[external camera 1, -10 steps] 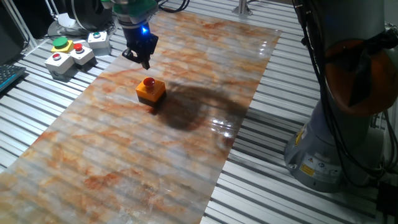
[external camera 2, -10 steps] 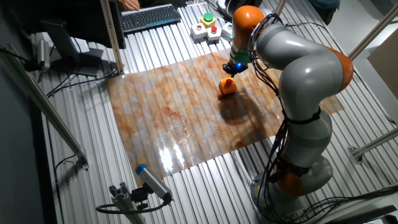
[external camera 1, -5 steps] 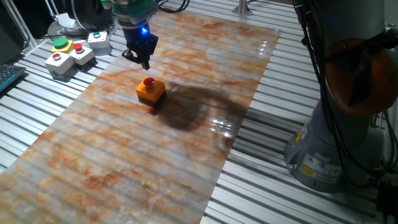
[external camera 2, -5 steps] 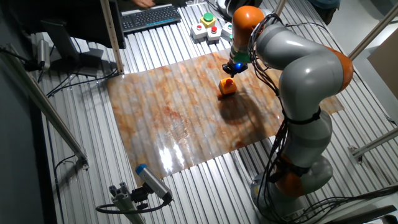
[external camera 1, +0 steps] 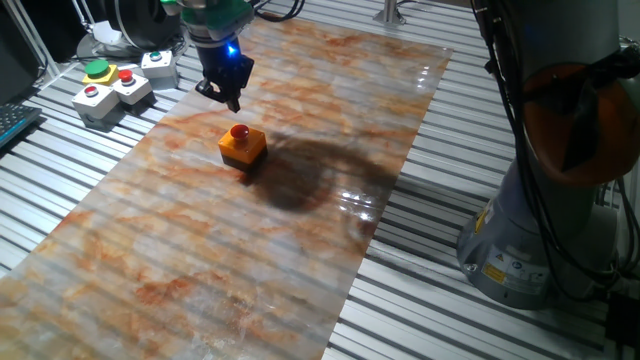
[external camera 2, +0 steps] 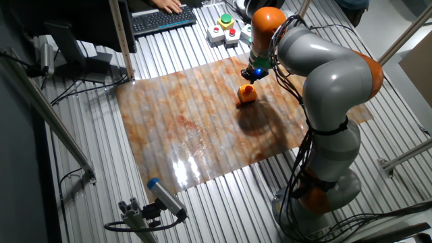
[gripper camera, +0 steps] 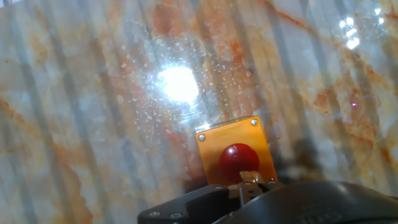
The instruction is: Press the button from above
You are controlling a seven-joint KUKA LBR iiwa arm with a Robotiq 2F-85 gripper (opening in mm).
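On the ribbed metal table you have a big marbled orange-and-white mat, glossy enough to throw back a bright glare in the hand view. Your grey arm with its orange joints rises from the table at one side of the mat and reaches over it, casting a dark shadow on the mat just beside the button. Off the mat's far corner you can see a keyboard with a person's hand on it, and nearer the mat a cluster of grey control boxes, two red-topped and two green-topped. They stand well apart from your target, and nothing lies between the tool and it. The gripper, lit by a blue light, hangs above the mat, up and slightly off to one side of the button, not touching it. That red button sits on its small orange box, upright on the mat. The fingers are closed; the hand view shows a dark housing at its lower edge.
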